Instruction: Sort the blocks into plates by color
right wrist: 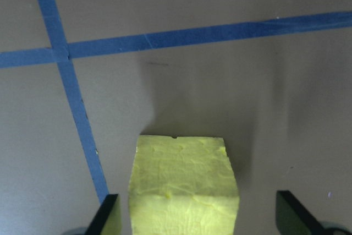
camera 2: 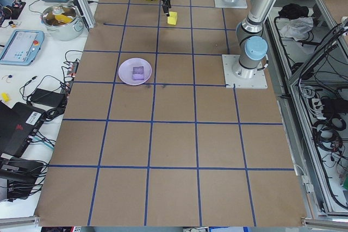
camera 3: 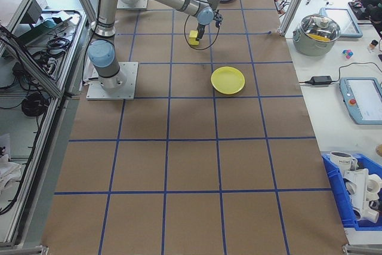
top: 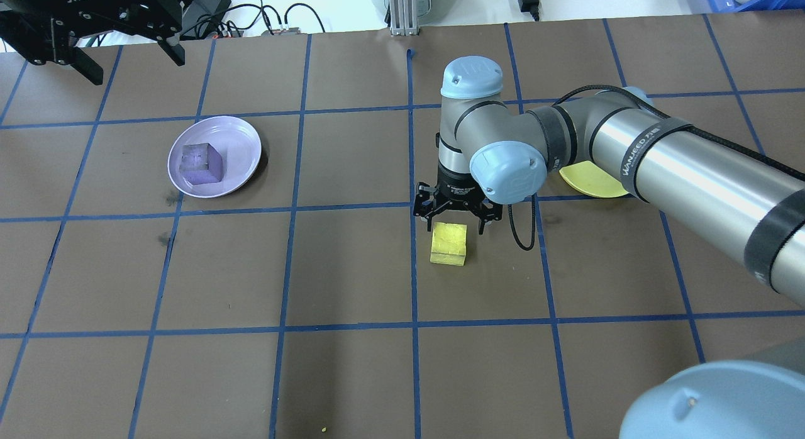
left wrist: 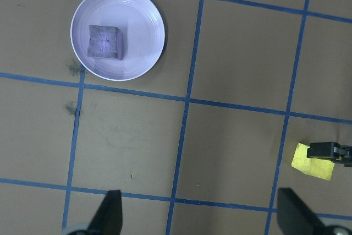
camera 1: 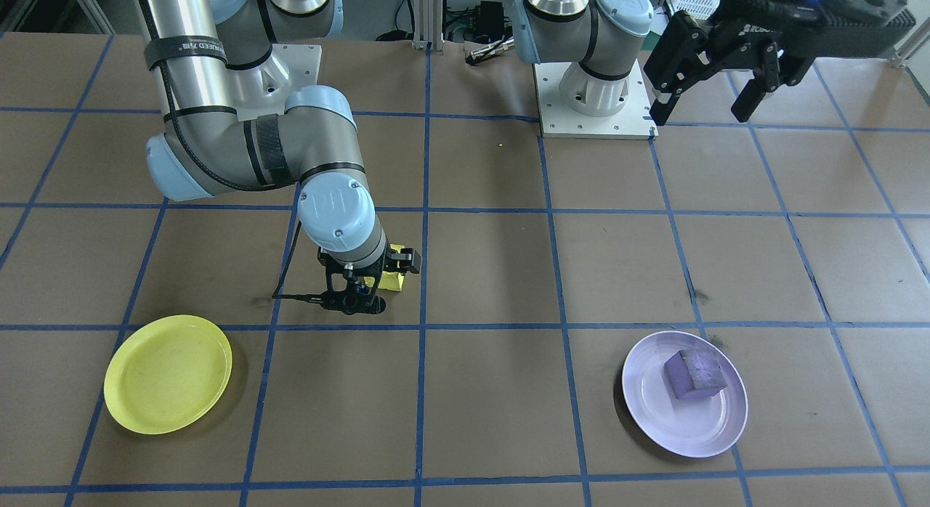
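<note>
A yellow block (top: 448, 245) sits on the brown table near its middle. My right gripper (top: 454, 225) hangs low over it, open, one finger on each side and neither touching. In the right wrist view the yellow block (right wrist: 184, 185) lies nearer the left finger (right wrist: 107, 216). The yellow plate (camera 1: 167, 374) holds nothing; my right arm partly hides it from overhead. The purple block (camera 1: 696, 374) rests on the lavender plate (camera 1: 654, 412). My left gripper (camera 1: 703, 111) is raised high near its base, open, with nothing in it.
Blue tape lines grid the table. The left arm's white base plate (camera 1: 596, 100) is at the robot's side. A bench along the far edge carries a steel pot (camera 2: 61, 19), tablets and cables.
</note>
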Robot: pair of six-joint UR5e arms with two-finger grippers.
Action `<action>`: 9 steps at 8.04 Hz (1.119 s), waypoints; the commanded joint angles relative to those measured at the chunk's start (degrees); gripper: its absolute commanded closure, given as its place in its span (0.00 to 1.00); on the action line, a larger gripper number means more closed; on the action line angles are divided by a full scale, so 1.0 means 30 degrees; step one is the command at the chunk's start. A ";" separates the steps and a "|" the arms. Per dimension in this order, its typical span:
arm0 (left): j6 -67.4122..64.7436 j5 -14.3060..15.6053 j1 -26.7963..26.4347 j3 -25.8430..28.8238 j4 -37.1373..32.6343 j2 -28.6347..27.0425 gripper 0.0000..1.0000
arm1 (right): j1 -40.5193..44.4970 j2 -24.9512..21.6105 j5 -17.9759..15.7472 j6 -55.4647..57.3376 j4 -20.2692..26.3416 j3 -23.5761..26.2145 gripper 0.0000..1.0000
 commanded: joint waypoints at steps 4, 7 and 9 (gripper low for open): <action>0.0910 0.0686 0.0267 -0.0282 0.0555 0.0076 0.00 | 0.0085 0.0249 0.0352 0.0153 -0.0021 0.1048 0.00; 0.1033 0.0576 0.0763 -0.0195 0.0555 -0.0100 0.00 | 0.0085 0.0220 0.0323 0.0502 -0.0081 0.1081 0.83; 0.0858 0.0460 0.0766 -0.0077 0.1136 -0.0480 0.00 | 0.0085 0.0074 0.0294 0.1150 -0.0139 0.0789 1.00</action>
